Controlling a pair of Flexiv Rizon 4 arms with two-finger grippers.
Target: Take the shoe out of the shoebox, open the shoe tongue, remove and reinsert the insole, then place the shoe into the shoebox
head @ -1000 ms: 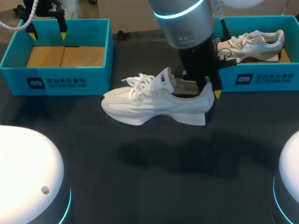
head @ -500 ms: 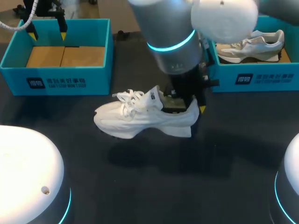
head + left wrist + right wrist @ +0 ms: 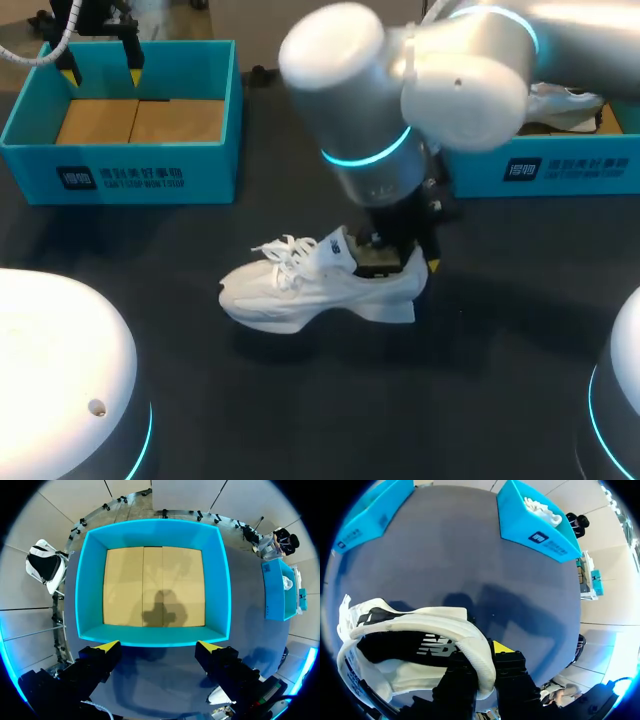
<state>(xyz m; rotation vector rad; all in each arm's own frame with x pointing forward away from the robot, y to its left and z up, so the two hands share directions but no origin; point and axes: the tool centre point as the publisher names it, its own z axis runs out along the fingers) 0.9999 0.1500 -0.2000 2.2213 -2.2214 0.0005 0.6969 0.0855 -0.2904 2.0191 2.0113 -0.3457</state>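
Head view: white shoe (image 3: 300, 295) out on the desk (image 3: 300, 430), in front of the empty box (image 3: 120, 175) and off to its right, well apart from it, toe pointing toward the box's side. Hard to tell whether the sole rests on the desk or hangs just above it. Right jaws clamped on the heel rim, one finger inside the shoe and one outside, plain in the right wrist view. Left jaws spread wide, holding nothing, hovering above the empty box. Farther right of the empty box, a second box (image 3: 545, 170) with another shoe (image 3: 565, 100) in it.

Judged as the take-out step nearly done, with tongue and insole not yet touched. Risks from here: held only by the thin heel rim, so likely to pivot or slip if let go while tilted or off the desk. Could then tip onto its side, opening turned away. Also loose laces (image 3: 285, 250), apt to snag a finger when going for the tongue. Safer to set down flat before letting go.
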